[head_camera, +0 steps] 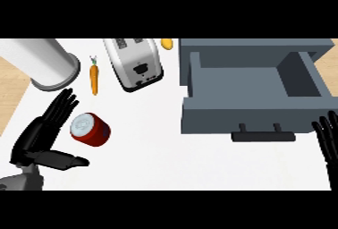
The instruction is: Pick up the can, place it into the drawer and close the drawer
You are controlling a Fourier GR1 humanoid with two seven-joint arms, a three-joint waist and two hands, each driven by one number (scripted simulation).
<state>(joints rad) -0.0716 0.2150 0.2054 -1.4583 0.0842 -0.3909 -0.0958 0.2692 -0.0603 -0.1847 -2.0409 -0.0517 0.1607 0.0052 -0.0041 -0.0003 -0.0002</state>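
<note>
Head view: the white bench point(165, 156) fills most of the frame, with a strip of light wooden floor point(13, 76) visible along the upper left edge. The short red cylindrical can with a silver lid point(90, 129) stands upright on the bench at centre left, its lid facing up. The left hand point(41, 134) occupies the lower left of the frame, just beside the can on its left; the fingers point(61, 107) are straight and extend toward the top of the frame, the thumb point(65, 160) points to the right below the can, and the hand is spread apart and clasps nothing. Contact between the fingers and the can cannot be determined. The grey box-shaped drawer point(198, 112) stands pulled out at centre right, its interior exposed, with a dark bar handle point(263, 135) on its front face toward the bottom of the frame. The right hand point(327, 138) shows at the right edge, near the drawer front, fingers straight and upward, holding nothing. In the upper left stands a large white cylindrical container point(43, 62). To its right lies an orange carrot point(94, 79), then a silver toaster point(135, 62), and a small orange rounded object point(167, 44) at the top, next to the drawer housing.
</note>
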